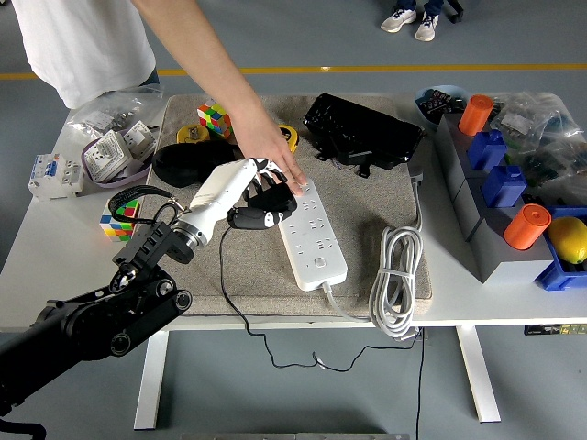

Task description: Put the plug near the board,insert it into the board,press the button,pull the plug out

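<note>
A white power strip (316,240) lies on the grey mat (367,197), its long side running away from me. My left hand (261,203), with a white wrist cover and black fingers, hovers just left of the strip's far half. Its fingers are curled around a black plug (248,218), whose thin black cable (223,286) drops off the table's front edge. The plug is clear of the sockets. A person's hand (275,154) reaches in from the far left, fingertips resting on the strip's far end.
A coiled white cable (396,275) lies right of the strip. Behind are a black case (362,130), a black pouch (188,165), a yellow tape measure (287,136) and two colour cubes (213,119) (119,218). Grey boxes with orange cylinders (527,226) stand at right.
</note>
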Robot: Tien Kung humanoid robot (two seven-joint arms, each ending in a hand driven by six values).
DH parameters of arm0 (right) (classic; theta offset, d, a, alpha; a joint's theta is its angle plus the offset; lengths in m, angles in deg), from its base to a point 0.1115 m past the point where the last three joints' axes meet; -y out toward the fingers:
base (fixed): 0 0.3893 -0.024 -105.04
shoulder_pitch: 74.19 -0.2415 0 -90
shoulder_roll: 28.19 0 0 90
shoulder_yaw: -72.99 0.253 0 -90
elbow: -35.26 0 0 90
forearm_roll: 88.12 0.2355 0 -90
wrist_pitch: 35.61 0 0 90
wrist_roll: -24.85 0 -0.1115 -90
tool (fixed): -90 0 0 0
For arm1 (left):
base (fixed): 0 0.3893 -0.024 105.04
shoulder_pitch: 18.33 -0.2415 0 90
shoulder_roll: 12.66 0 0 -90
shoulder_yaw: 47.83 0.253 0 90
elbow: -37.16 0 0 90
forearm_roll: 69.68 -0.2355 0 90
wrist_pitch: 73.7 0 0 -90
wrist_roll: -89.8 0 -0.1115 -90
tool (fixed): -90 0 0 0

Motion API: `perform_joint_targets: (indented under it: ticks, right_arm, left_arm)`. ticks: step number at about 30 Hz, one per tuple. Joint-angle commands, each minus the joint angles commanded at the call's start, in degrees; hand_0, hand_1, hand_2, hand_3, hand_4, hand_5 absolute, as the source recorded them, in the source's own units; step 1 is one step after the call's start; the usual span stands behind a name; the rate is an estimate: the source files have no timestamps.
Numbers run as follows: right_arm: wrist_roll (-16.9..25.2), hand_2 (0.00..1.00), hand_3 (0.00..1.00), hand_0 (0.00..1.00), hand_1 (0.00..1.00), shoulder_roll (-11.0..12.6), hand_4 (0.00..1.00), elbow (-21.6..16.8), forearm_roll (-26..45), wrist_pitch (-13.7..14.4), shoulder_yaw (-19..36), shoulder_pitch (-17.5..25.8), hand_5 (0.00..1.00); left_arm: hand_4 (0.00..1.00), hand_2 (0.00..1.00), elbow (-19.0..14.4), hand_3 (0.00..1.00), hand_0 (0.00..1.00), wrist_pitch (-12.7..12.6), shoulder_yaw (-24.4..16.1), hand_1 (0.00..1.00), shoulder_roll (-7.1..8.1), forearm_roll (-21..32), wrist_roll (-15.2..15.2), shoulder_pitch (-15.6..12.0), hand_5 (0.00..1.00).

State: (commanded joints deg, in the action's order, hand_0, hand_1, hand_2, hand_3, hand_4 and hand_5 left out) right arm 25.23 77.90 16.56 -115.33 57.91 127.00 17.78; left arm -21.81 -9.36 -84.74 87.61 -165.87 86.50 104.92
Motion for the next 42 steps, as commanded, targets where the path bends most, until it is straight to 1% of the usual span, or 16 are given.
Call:
perform_joint_targets:
  ticks: [1,2,4,5,8,10,17,18,23,24,29,30,35,36,41,42]
  right_arm:
    - [0.0,0.68,0.582,0.671,0.685,0.0,0.998,0.0,-0.01,0.0,0.02,0.02,0.559]
    - [0.01,0.68,0.582,0.671,0.685,0.01,0.998,-0.02,-0.05,-0.01,0.04,0.05,0.559]
    - [0.01,0.68,0.582,0.671,0.685,0.03,0.998,-0.01,-0.08,-0.01,0.02,0.06,0.559]
    - [0.01,0.68,0.582,0.671,0.685,0.03,0.998,-0.01,-0.08,-0.02,0.02,0.06,0.559]
    - [0.02,0.68,0.582,0.672,0.686,0.08,0.998,-0.05,-0.15,-0.03,0.0,0.05,0.559]
    - [0.03,0.68,0.582,0.672,0.686,0.12,0.998,-0.08,-0.19,-0.04,-0.01,-0.06,0.559]
    - [0.07,0.68,0.582,0.672,0.685,0.22,0.998,-0.13,-0.22,-0.05,0.01,-0.25,0.559]
    - [0.06,0.68,0.582,0.672,0.685,0.27,0.998,-0.14,-0.22,-0.06,-0.07,-0.26,0.56]
    - [0.09,0.68,0.582,0.672,0.685,0.42,0.998,-0.1,-0.12,-0.05,-0.36,-0.19,0.56]
    - [0.1,0.68,0.582,0.672,0.685,0.42,0.998,-0.1,-0.09,-0.06,-0.39,-0.15,0.56]
    - [0.09,0.68,0.582,0.672,0.685,0.38,0.998,-0.1,-0.04,-0.08,-0.61,0.02,0.56]
    - [0.09,0.68,0.582,0.672,0.685,0.37,0.998,-0.12,-0.07,-0.09,-0.58,0.0,0.561]
    - [0.11,0.68,0.582,0.672,0.685,0.32,0.998,-0.19,-0.2,-0.1,-0.14,-0.01,0.561]
    - [0.12,0.68,0.582,0.672,0.685,0.31,0.998,-0.2,-0.24,-0.09,0.02,0.03,0.561]
    - [0.1,0.68,0.582,0.672,0.685,0.26,0.998,-0.21,-0.25,-0.12,0.18,0.19,0.561]
    - [0.1,0.68,0.582,0.672,0.685,0.22,0.998,-0.2,-0.24,-0.13,0.21,0.23,0.561]
  left_arm:
    - [0.76,0.399,-0.16,0.536,0.245,0.0,-0.41,0.376,0.39,-0.07,-0.14,-0.27,0.002]
    - [0.76,0.399,-0.52,0.536,0.245,0.03,-1.11,0.376,1.34,-0.13,-0.35,-0.87,0.002]
    - [0.76,0.399,-0.81,0.536,0.245,0.15,-1.59,0.376,2.47,-0.1,-0.57,-1.55,0.002]
    - [0.76,0.399,-0.83,0.536,0.245,0.17,-1.63,0.376,2.61,-0.06,-0.6,-1.63,0.002]
    - [0.762,0.405,-0.71,0.538,0.248,0.59,-1.54,0.383,4.24,0.33,-0.77,-2.89,0.002]
    - [0.762,0.405,-0.48,0.538,0.248,0.69,-1.24,0.383,4.74,0.48,-0.87,-3.39,0.002]
    - [0.759,0.416,1.41,0.541,0.255,0.82,-0.18,0.387,4.72,0.41,-1.03,-3.79,0.002]
    - [0.764,0.445,1.82,0.547,0.26,0.84,-0.11,0.404,4.67,0.47,-1.1,-3.77,0.002]
    - [0.764,0.445,2.9,0.547,0.26,1.07,0.12,0.404,4.65,0.41,-1.1,-3.81,0.002]
    - [0.766,0.47,2.93,0.552,0.271,1.1,0.15,0.426,4.7,0.41,-1.13,-3.87,0.002]
    - [0.766,0.47,3.12,0.552,0.271,1.2,0.32,0.426,4.72,0.39,-1.19,-4.07,0.002]
    - [0.766,0.511,3.15,0.564,0.287,1.26,0.29,0.475,4.71,0.34,-1.15,-4.08,0.002]
    - [0.766,0.511,3.01,0.564,0.287,1.52,0.12,0.475,4.75,0.43,-1.26,-4.12,0.002]
    - [0.8,0.543,2.93,0.573,0.326,1.64,-0.04,0.505,4.77,0.52,-1.3,-4.13,0.007]
    - [0.8,0.543,2.69,0.573,0.326,2.11,-0.53,0.505,4.84,0.45,-1.23,-4.29,0.007]
    - [0.949,0.57,2.7,0.594,0.361,2.32,-0.65,0.545,4.85,0.39,-1.12,-4.37,0.147]
